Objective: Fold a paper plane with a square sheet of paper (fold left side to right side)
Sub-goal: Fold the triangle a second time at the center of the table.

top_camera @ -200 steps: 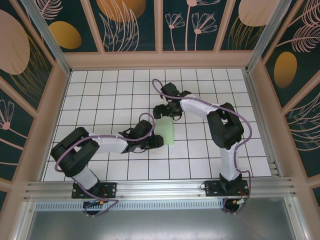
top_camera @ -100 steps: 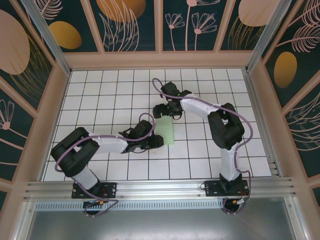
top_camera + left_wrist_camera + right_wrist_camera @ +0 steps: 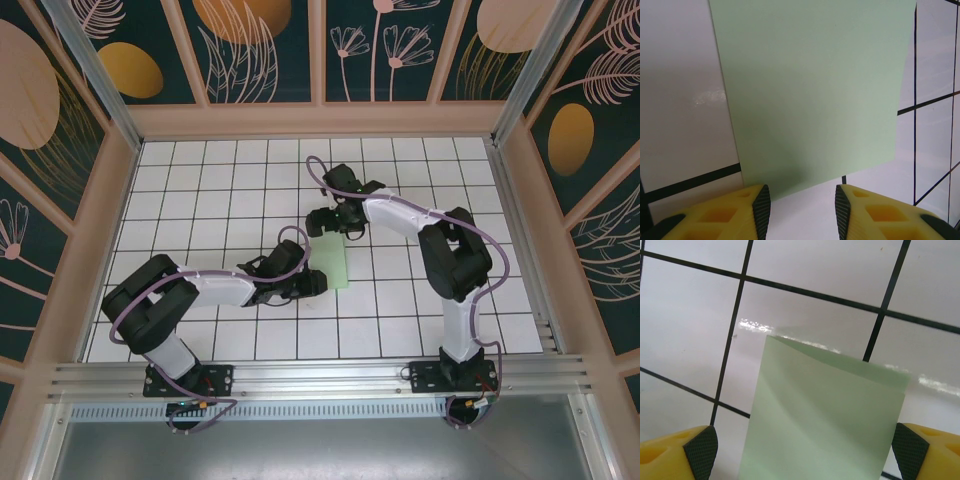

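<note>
Sheet of paper (image 3: pixel 334 262), pale green, folded long and narrow, flat on the white tabletop (image 3: pixel 200 200) with black grid lines, near the middle. Left end effector (image 3: pixel 318 283) low down by the near left corner of the sheet. Right end effector (image 3: pixel 322 222) at the far end of the sheet, reaching in from the right side. Left arm bent across from the near left, right arm bent across from the near right.

From the left wrist: two yellow fingers (image 3: pixel 730 215) with black pads, partly apart, nothing between them but bare white tabletop. Near edge of the green sheet just past the tips, not pinched. Sheet smooth and flat, running away from the camera.

From the right wrist: yellow fingers with black pads (image 3: pixel 702 450) far apart, one at each bottom corner of the picture. Green sheet lying between them, not squeezed. Right edge of the sheet just beside the right pad, left edge a little way from the left pad. End of the sheet showing two layers, top layer lifted a tiny bit, with a soft bend across it.
</note>
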Tool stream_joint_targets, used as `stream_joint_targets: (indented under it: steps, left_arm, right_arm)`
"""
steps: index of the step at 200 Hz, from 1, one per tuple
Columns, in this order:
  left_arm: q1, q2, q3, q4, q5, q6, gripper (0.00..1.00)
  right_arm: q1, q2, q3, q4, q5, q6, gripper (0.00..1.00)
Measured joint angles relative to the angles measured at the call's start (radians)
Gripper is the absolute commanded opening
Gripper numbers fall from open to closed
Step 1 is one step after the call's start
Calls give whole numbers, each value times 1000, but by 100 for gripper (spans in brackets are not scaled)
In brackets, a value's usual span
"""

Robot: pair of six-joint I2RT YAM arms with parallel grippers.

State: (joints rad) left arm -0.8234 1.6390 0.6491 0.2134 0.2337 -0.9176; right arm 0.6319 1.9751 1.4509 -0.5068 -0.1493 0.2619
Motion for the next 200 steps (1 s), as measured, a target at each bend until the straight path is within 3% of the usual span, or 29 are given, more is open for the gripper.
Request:
stream_joint_targets:
  steps: [172,200]
  left_arm:
    - [0,0,0,2,0,0,43]
    - [0,-1,0,2,-2,0,45]
  right_arm:
    - [-33,-98,-176,135,-156,158,92]
    - [-44,-127,-196,172,-192,186,85]
